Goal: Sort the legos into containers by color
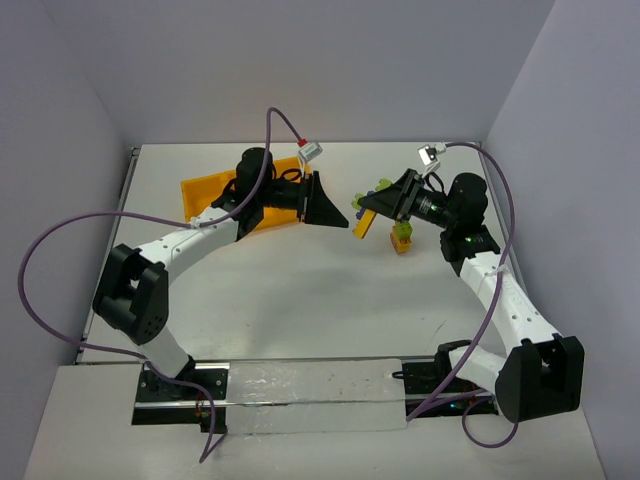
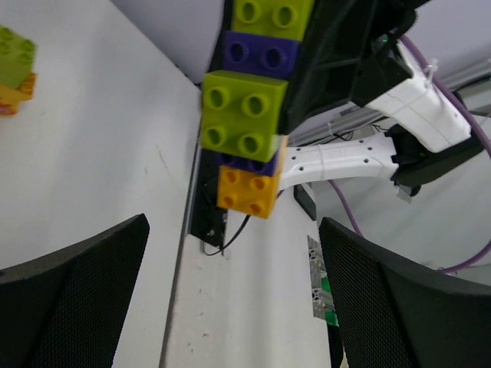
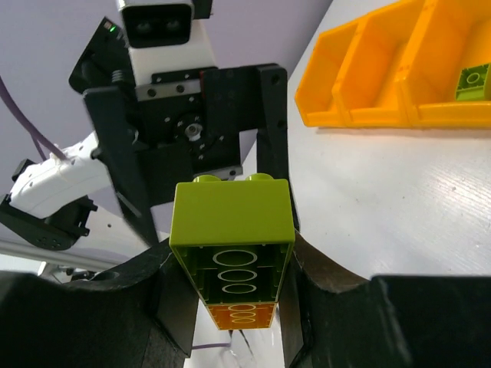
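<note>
My right gripper [image 1: 388, 205] [image 3: 230, 264] is shut on a stack of legos [image 1: 366, 220] and holds it in the air. In the right wrist view a lime brick [image 3: 232, 218] with an orange one behind it sits between the fingers. The left wrist view shows the stack [image 2: 247, 107] as lime, purple, lime, purple and orange bricks. My left gripper [image 1: 335, 206] [image 2: 232, 230] is open and empty, facing the stack from close by. A small lime-on-orange stack [image 1: 402, 237] [image 2: 15, 69] stands on the table. The orange tray [image 1: 205, 190] [image 3: 383, 84] holds a lime brick [image 3: 472, 79] in one compartment.
The left arm [image 1: 250, 190] covers most of the tray in the top view. The white table [image 1: 300, 290] is walled at the back and on both sides. Purple cables [image 1: 60, 240] loop beside both arms.
</note>
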Controlling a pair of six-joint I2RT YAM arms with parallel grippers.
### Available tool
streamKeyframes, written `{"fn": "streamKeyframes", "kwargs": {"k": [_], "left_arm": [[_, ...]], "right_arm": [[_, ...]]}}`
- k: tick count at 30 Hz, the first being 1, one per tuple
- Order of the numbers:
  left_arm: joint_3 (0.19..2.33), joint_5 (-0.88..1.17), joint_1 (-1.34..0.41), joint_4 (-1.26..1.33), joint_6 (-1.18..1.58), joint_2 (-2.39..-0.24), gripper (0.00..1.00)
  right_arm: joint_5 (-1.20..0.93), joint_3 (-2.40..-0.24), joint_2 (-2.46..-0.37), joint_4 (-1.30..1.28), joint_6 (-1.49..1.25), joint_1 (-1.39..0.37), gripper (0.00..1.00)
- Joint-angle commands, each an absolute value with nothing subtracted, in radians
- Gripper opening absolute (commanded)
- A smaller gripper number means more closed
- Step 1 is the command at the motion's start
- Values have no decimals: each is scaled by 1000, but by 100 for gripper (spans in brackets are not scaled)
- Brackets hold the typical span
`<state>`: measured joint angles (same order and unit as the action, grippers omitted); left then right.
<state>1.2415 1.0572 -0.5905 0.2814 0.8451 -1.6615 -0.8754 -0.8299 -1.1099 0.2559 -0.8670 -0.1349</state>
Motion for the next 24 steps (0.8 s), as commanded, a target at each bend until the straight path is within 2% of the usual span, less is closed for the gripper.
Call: {"fn": "streamKeyframes", "kwargs": {"k": [1,17,21,24], "left_arm": [[1263,1105,-620,479,928,-1656,99],[1300,1089,-666,570,1008,-1753,97],[1291,1091,-666,679,1100,-1775,90],[1287,1100,-664,786,1187,-1794,78]], "right_arm": [[-865,-838,-1115,351,-908,-142,0],[-815,-831,-1123,380,-939,-165,0],[-813,-829,-1127,391,-946,-169,0],[-816,-830,-1124,391,-946,-169,0]]}}
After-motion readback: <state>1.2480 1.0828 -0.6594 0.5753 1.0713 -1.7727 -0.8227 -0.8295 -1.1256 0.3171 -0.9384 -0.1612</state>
